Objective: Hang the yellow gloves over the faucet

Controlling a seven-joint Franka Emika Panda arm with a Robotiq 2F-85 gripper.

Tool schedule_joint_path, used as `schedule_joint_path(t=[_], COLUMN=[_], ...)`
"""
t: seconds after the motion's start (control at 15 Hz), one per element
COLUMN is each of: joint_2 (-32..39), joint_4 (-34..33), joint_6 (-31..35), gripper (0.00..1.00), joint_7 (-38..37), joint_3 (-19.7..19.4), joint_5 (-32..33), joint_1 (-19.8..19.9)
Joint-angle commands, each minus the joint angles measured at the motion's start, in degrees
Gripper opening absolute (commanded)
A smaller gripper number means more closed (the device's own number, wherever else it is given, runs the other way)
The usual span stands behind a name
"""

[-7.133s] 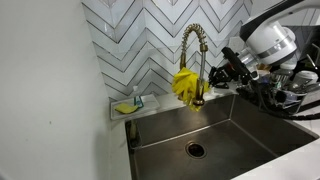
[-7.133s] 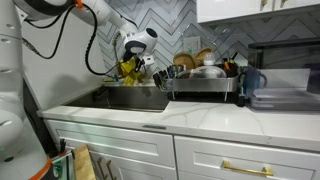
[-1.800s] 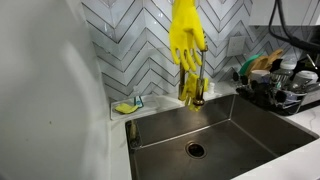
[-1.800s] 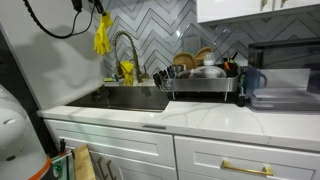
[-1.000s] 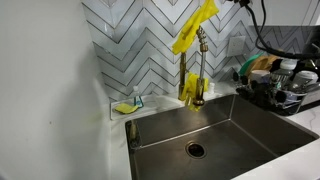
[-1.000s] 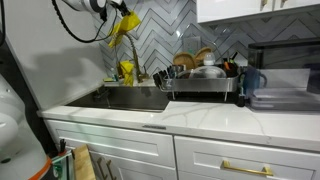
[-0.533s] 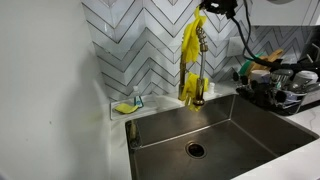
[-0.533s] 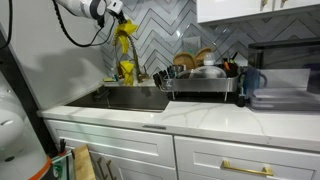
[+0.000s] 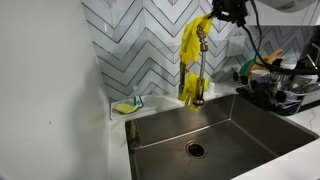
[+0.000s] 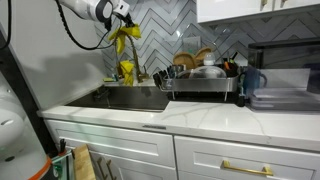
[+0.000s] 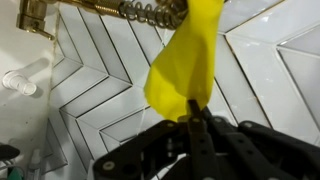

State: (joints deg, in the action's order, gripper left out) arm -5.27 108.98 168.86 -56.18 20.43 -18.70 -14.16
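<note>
Gripper (image 9: 214,19) clamped on yellow gloves (image 9: 190,46) at top of faucet (image 9: 199,78); gloves drape over the spring neck (image 11: 150,13), hanging w/ fingers down.

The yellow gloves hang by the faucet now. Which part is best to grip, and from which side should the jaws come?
Probably the upper end of the yellow gloves, beside the arch of the faucet, coming from the front, as the gripper does. The rest hangs limp along the neck, and the tiled wall stands close behind.
</note>
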Motion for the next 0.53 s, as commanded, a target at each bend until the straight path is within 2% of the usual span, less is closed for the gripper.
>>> schedule_joint_path(t=[0.0, 0.4, 0.47], joint_2=[-2.26, -2.41, -2.41], joint_4=[2.73, 3.06, 3.02], joint_6=[-1.23, -4.53, -5.21], gripper=[0.0, 0.0, 0.26], joint_7=[0.7, 1.08, 1.12], joint_3=[-1.76, -1.83, -1.84], joint_5=[-0.57, -1.63, -1.55], joint_1=[-0.28, -1.24, -1.31])
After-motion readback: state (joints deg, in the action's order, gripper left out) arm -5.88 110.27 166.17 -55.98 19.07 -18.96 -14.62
